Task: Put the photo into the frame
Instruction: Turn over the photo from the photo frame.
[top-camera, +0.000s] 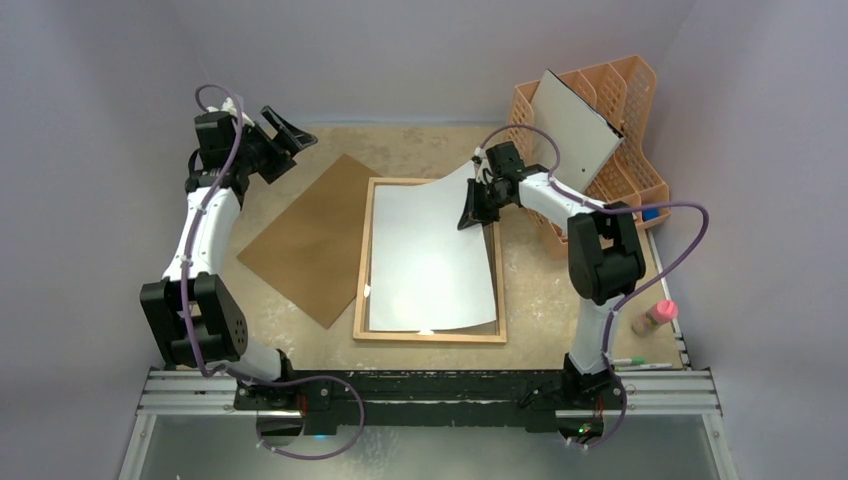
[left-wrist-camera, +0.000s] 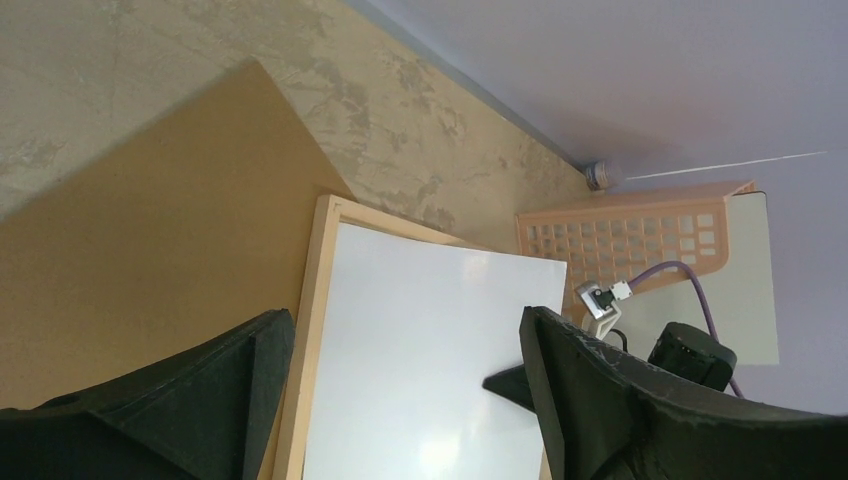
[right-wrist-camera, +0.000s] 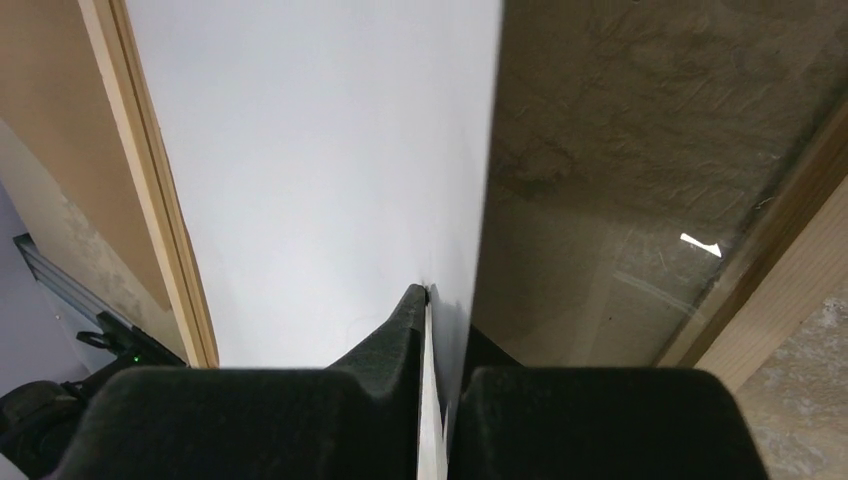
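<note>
- Your right gripper (top-camera: 470, 214) pinches the photo (top-camera: 430, 265) by its lifted far-right edge.
- The frame (top-camera: 362, 270) lies directly below, long axis pointing away.
- Your left gripper (top-camera: 283, 131) hangs wide open, well apart.

white photo back (top-camera: 430, 255), light wood frame (top-camera: 430, 335), orange lattice organizer (top-camera: 625, 100).

In the right claw (top-camera: 472, 212), the photo (top-camera: 430, 260) is smooth white paper; under it the frame (top-camera: 365, 255) is light wood with glossy glass (right-wrist-camera: 600, 200)
</note>
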